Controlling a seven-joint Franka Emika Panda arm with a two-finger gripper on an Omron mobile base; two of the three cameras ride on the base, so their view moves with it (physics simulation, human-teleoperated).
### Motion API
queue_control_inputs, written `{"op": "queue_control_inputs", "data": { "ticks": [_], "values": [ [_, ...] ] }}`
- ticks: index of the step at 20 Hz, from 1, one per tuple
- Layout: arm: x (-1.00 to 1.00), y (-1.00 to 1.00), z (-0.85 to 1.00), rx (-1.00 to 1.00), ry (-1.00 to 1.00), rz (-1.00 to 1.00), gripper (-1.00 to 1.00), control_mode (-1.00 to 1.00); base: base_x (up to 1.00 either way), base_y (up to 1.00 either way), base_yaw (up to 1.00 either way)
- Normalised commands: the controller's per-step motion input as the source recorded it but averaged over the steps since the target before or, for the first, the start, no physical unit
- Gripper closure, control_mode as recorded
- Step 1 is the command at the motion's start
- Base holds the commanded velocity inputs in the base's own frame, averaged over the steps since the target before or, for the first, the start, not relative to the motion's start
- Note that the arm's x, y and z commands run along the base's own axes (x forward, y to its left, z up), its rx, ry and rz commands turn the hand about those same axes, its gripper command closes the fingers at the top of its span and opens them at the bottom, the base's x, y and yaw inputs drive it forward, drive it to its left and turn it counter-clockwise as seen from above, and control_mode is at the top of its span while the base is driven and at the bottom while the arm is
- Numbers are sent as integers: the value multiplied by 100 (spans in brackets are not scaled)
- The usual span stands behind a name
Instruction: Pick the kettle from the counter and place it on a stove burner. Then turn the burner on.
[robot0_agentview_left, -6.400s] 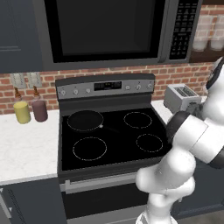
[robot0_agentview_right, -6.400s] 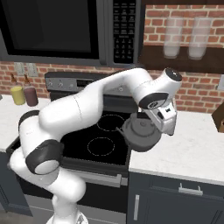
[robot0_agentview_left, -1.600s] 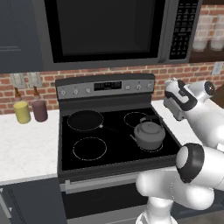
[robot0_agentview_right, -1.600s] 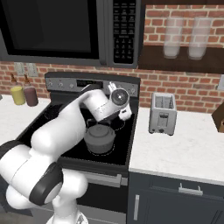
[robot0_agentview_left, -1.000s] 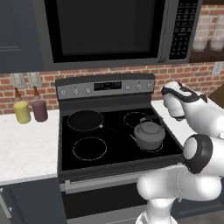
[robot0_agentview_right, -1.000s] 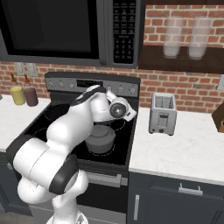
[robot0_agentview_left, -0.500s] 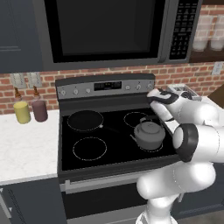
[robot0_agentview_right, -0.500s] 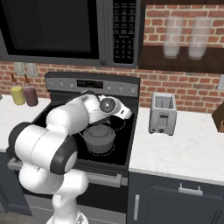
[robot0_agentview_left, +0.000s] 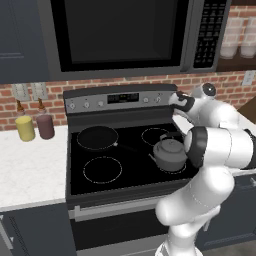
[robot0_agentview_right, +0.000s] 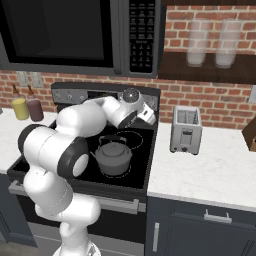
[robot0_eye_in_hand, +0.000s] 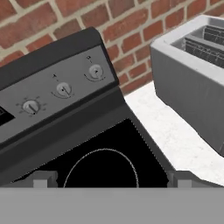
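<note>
The robot's dark two-finger gripper (robot0_agentview_left: 181, 101) stands with its jaws spread wide and nothing between them, raised near the right end of the grey control panel (robot0_eye_in_hand: 52, 83) at the back of the range. In the hand view its two tips frame the rear-right dotted ring of the black glass cooktop (robot0_agentview_left: 125, 170), with three small round metal knobs (robot0_eye_in_hand: 64, 89) on that panel just beyond and a boxy silver toaster (robot0_eye_in_hand: 197, 74) to the right of the panel on the white speckled stone-like counter (robot0_agentview_right: 215, 170).

The squat, rounded grey metal kettle (robot0_agentview_left: 169, 153) with its dark arched handle sits upright on the front-right stove burner (robot0_agentview_left: 182, 168), in front of the panel and well apart from the gripper. So the placing looks done, and the step in hand is turning the burner on.

The next move calls for choosing the right knob; its markings are too small to read. The jaws must then close around that knob and twist it.
</note>
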Motion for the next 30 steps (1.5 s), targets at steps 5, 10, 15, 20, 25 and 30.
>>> {"op": "queue_control_inputs", "data": {
  "ticks": [5, 10, 15, 20, 25, 30],
  "values": [
    [5, 0, 3, 0, 5, 0, -100, -100, 0, 0, 0],
    [1, -21, -9, 0, -9, 13, -100, -100, 0, 0, 0],
    [28, -17, -3, 0, -17, 16, -100, -100, 0, 0, 0],
    [40, -15, 0, 0, -3, 11, -100, -100, 0, 0, 0],
    [34, -25, -5, 0, 1, 7, -100, -100, 0, 0, 0],
    [54, -11, 0, 0, 8, 3, -100, -100, 0, 0, 0]
  ]
}}
